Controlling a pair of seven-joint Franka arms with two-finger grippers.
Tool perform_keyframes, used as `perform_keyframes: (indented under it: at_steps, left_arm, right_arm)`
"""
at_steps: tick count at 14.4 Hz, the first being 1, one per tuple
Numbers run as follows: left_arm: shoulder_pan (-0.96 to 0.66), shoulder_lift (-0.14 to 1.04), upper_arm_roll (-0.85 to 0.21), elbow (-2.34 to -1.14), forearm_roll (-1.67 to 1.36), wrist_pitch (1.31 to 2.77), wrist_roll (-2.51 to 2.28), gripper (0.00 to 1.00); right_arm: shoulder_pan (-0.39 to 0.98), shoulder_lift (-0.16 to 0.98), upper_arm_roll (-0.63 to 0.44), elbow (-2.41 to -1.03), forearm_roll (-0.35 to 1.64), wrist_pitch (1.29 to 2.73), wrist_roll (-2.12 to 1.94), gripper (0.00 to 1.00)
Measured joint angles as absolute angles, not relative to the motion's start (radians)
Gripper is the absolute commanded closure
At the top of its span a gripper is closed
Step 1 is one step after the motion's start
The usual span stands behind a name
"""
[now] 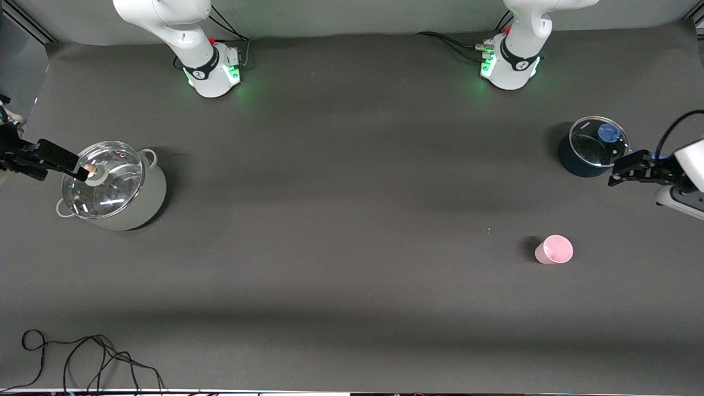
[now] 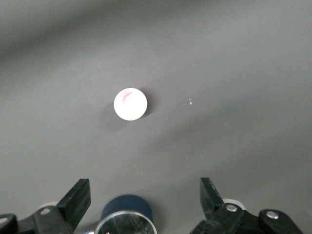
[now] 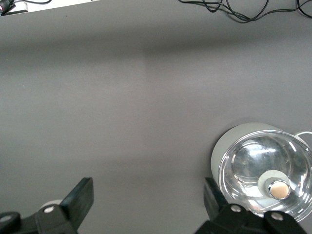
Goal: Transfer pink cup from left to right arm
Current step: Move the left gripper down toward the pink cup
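**Front view: pink cup alone on the mat, both grippers spread and empty**

Front view shows the dark table mat [image 1: 341, 209] filling the frame, with both white arm bases along the top edge. At middle left of the frame sits the big grey pot [image 1: 118, 190] under a glass lid with a pale knob. At upper right stands the smaller dark blue pot [image 1: 586, 151], its glass lid carrying a blue knob.

The right gripper [image 1: 71, 165] enters from the left edge of the frame and hangs over the grey pot's lid, fingers spread wide, holding nothing. The left gripper [image 1: 624, 170] comes in from the right edge, just beside the blue pot, fingers likewise wide apart and empty.

The pink cup [image 1: 554, 249] stands upright, mouth up, at lower right of the frame, nearer to the front camera than the blue pot and apart from both grippers. In the left wrist view it shows as a pale disc [image 2: 130, 104] on bare mat.

A thin black cable [image 1: 93, 357] coils at the lower left corner.
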State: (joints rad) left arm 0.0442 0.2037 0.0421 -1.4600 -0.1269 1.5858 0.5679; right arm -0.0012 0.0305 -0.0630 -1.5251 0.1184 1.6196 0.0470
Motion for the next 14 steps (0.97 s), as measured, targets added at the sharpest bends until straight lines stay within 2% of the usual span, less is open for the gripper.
perform_keyframes:
  at_steps: [9,14]
  left_arm:
    - [0.361,0.445,0.048,-1.456,-0.547,1.584,1.380,0.00]
    - [0.426,0.606,0.047,-1.455,-0.690,1.586,1.712,0.00]
  right_arm:
    - [-0.002,0.031,-0.070,-1.523,0.118,1.612,0.047,0.00]
    - [-0.002,0.031,-0.076,-1.521,0.118,1.611,0.046,0.00]
